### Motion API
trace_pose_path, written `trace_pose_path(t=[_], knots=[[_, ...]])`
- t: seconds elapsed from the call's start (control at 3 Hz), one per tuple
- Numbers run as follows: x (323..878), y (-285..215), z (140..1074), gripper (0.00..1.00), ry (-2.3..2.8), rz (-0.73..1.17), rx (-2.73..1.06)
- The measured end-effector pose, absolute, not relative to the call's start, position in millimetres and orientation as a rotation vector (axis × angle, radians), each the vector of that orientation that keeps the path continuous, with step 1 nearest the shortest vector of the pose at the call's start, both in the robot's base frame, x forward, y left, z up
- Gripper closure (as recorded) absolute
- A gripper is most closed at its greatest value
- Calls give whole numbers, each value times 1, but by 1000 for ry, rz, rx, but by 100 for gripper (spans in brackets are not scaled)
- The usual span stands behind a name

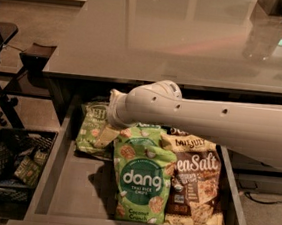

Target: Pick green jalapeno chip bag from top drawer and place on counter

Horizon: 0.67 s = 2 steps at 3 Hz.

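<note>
Nearest, the drawer [57, 191] is pulled out, its front edge at 6 o'clock. Three bags show plainly in it. One bright green bag [141, 180] lies in the middle. One cream-and-brown bag [196, 185] touches it at 3 o'clock. The one olive jalapeno bag [90, 129] lies in the far corner at 10 o'clock, near the left wall. Bare floor lies open at 8 o'clock, along that wall.

The arm [220, 125] reaches in from 3 o'clock over the bags' tops. The tool [107, 128] sits at the jalapeno bag's right edge; whether it is apart or together cannot be told.

Beyond, at 12 o'clock, the worktop [179, 38] spreads wide. One dark crate [2, 168] stands on the ground at 9 o'clock.
</note>
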<state>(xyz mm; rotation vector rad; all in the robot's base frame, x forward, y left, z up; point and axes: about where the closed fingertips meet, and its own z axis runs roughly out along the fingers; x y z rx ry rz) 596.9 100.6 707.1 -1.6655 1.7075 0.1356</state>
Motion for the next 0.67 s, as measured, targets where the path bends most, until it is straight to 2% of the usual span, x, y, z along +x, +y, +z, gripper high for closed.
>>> trace_pose_path(t=[0.67], knots=[[609, 122, 681, 0, 1694, 190, -1680]])
